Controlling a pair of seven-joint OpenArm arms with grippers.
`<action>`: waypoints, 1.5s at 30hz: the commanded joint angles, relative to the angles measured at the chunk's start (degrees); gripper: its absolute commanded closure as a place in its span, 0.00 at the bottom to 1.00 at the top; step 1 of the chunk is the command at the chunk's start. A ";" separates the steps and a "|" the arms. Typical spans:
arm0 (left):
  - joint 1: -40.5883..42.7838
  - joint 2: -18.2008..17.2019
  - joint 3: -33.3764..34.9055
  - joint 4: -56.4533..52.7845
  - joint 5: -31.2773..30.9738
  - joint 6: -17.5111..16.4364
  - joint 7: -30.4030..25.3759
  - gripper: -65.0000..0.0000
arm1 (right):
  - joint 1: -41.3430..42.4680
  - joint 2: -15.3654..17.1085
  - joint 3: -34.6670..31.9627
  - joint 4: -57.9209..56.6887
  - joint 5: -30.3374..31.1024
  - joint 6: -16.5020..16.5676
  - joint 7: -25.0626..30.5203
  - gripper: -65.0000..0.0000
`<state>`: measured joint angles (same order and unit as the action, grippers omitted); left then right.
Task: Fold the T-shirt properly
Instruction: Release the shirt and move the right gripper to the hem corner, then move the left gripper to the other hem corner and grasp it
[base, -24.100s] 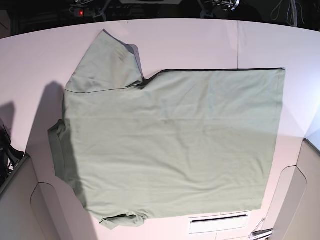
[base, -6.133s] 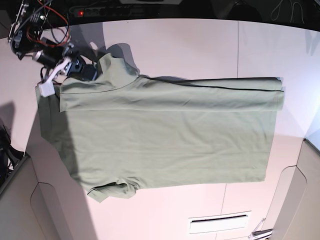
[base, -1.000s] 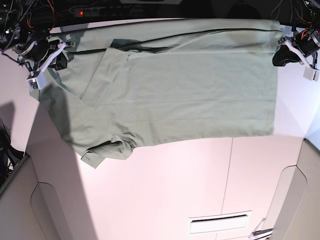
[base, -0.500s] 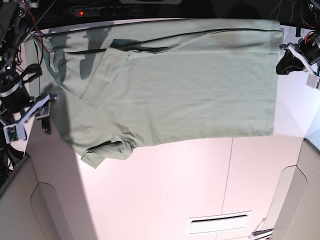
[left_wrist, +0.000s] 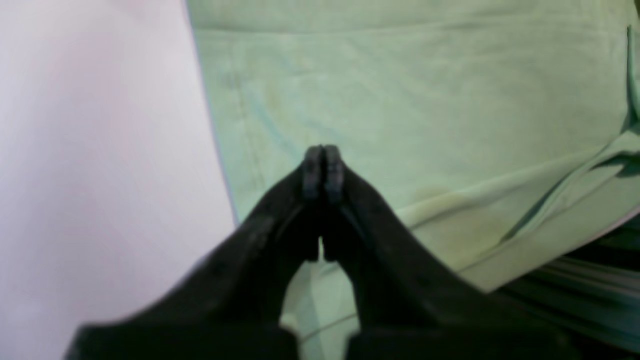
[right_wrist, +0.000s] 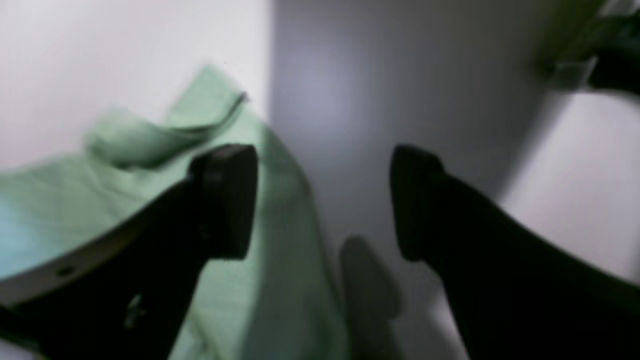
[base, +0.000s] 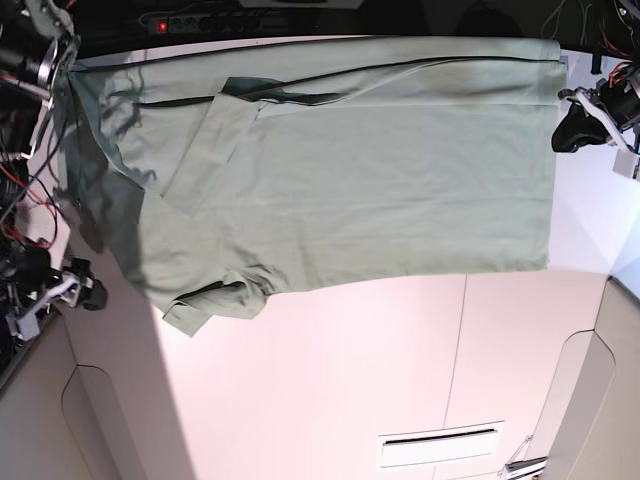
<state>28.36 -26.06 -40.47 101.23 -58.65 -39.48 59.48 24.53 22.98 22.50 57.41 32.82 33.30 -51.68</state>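
The pale sage-green T-shirt (base: 380, 180) lies spread across the far half of the white table, collar end to the left and hem to the right. One sleeve is folded over the body and the lower sleeve (base: 215, 295) points to the front. My left gripper (base: 568, 130) is shut and empty, just off the hem's far corner. In the left wrist view its closed tips (left_wrist: 324, 165) hover over the shirt (left_wrist: 400, 100) near the hem edge. My right gripper (base: 85, 290) is open and empty beside the lower sleeve. In the blurred right wrist view (right_wrist: 320, 200) the shirt (right_wrist: 150, 150) lies to the left.
A power strip with a red light (base: 160, 24) sits beyond the table's far edge. Cables and arm hardware (base: 30, 60) hang at the far left. A narrow slot (base: 438, 448) is in the table front. Grey panels (base: 40, 400) flank the lower corners.
My right gripper has moved from the shirt's far-left shoulder down the left edge toward the front, open and empty. The left gripper has risen, and the shirt has moved toward the table's far edge.
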 joint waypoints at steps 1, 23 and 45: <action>0.04 -1.09 -0.48 0.85 -0.92 -0.52 -0.98 1.00 | 2.73 0.96 0.24 -3.08 2.14 0.22 0.42 0.38; 0.04 -1.09 -0.48 0.85 -0.90 -0.52 -0.98 1.00 | 6.40 0.63 -15.58 -14.93 3.19 0.48 0.44 0.44; -16.17 -1.07 -0.48 0.48 4.09 -0.52 -6.97 0.72 | 6.40 0.63 -15.56 -14.93 3.23 -0.07 0.68 1.00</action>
<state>12.53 -26.00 -40.49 101.03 -53.60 -39.48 53.95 29.69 22.85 6.87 41.98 36.42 33.41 -50.83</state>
